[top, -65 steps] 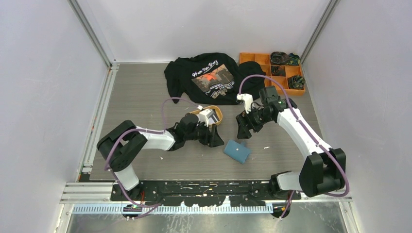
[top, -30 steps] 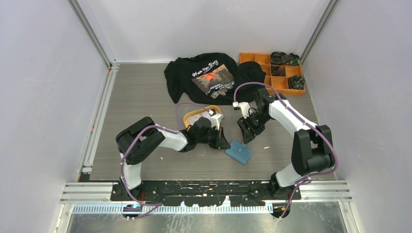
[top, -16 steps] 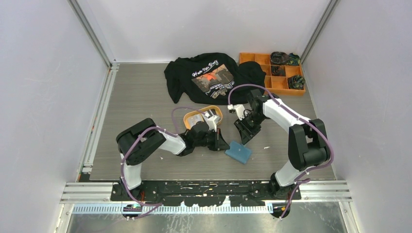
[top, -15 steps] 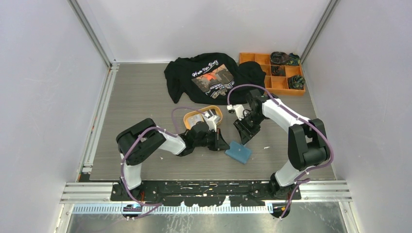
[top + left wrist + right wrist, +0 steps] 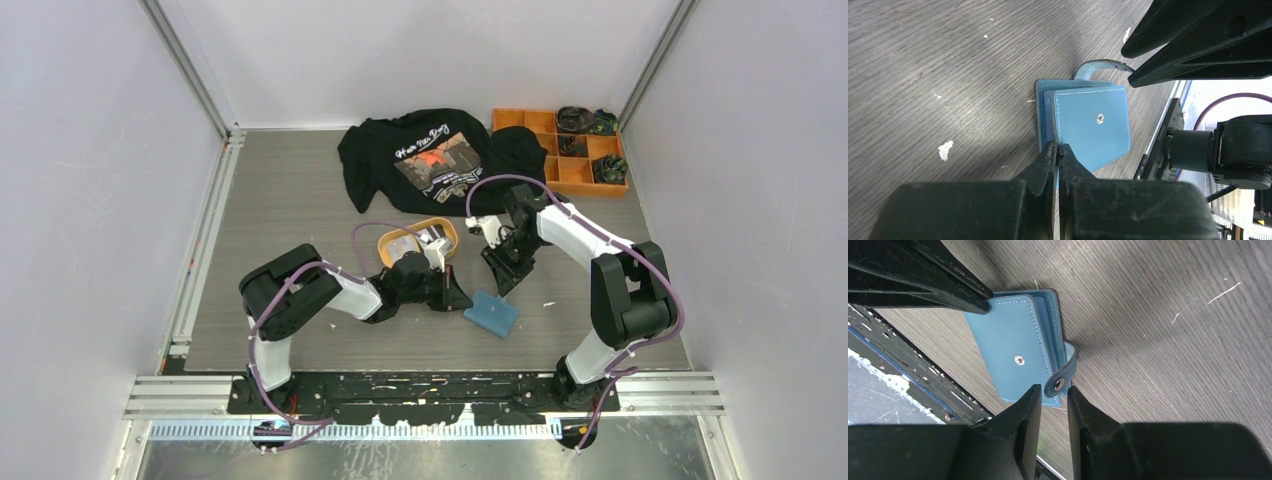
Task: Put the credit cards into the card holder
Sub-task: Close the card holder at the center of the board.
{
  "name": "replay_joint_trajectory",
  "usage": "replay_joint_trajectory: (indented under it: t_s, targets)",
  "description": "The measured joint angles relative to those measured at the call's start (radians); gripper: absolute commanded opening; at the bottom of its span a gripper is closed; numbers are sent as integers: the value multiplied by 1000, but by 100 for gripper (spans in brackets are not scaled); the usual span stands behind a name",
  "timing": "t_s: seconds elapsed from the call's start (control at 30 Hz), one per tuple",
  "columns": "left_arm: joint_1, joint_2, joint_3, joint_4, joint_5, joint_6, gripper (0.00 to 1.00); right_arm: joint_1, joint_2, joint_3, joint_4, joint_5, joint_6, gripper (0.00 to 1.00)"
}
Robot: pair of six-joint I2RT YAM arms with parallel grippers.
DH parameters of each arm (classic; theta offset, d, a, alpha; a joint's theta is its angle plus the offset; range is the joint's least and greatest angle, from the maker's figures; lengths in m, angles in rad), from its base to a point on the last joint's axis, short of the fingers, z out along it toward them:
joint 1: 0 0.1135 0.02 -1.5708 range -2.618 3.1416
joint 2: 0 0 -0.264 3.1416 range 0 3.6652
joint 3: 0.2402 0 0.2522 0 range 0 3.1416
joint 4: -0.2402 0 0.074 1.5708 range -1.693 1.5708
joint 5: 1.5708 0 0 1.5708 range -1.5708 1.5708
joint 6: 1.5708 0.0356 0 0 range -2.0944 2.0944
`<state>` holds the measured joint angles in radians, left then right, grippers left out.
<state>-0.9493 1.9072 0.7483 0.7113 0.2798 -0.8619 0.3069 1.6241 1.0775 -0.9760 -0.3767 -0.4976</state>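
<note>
The teal card holder (image 5: 490, 313) lies folded on the table, its snap tab (image 5: 1060, 381) unfastened and curling off one side. My left gripper (image 5: 1058, 147) is shut, its tips touching the holder's (image 5: 1088, 120) near edge at the front cover. My right gripper (image 5: 1054, 390) is open by a narrow gap, and the tab's snap end sits between its fingertips (image 5: 1030, 397). Whether they touch the tab I cannot tell. The credit cards (image 5: 428, 238) lie in the orange oval tray (image 5: 392, 238) behind my left gripper (image 5: 455, 295).
A black T-shirt (image 5: 430, 160) is spread at the back of the table. An orange compartment box (image 5: 560, 170) with dark items stands at the back right. Small white scraps (image 5: 945, 149) lie on the wood near the holder. The two grippers work close together.
My right gripper's jaws have narrowed around the snap tab, and the right arm has come down lower. The left gripper slid up to the holder earlier and has since stayed put.
</note>
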Motion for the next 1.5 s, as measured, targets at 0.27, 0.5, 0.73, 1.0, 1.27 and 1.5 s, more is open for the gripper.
replay_joint_trajectory:
  t_s: [0.27, 0.5, 0.73, 1.0, 1.27, 1.5]
  targets:
    - [0, -2, -6, 5, -2, -5, 0, 0, 0, 2, 0, 0, 0, 21]
    - [-3, -11, -31, 25, -19, -39, 0, 3, 0, 2, 0, 0, 1, 4]
    - [-53, -57, -117, 79, -133, -124, 0, 9, -3, 2, -3, -48, -2, 2]
    - [-120, -85, -177, 130, -267, -175, 0, 61, -61, 2, -13, -122, -51, 2]
    - [-102, -160, -218, 98, -254, -127, 0, 95, -93, 2, -16, -155, -108, 1]
    - [-93, -163, -229, 100, -205, -106, 0, 115, -93, 2, -16, -155, -124, 1]
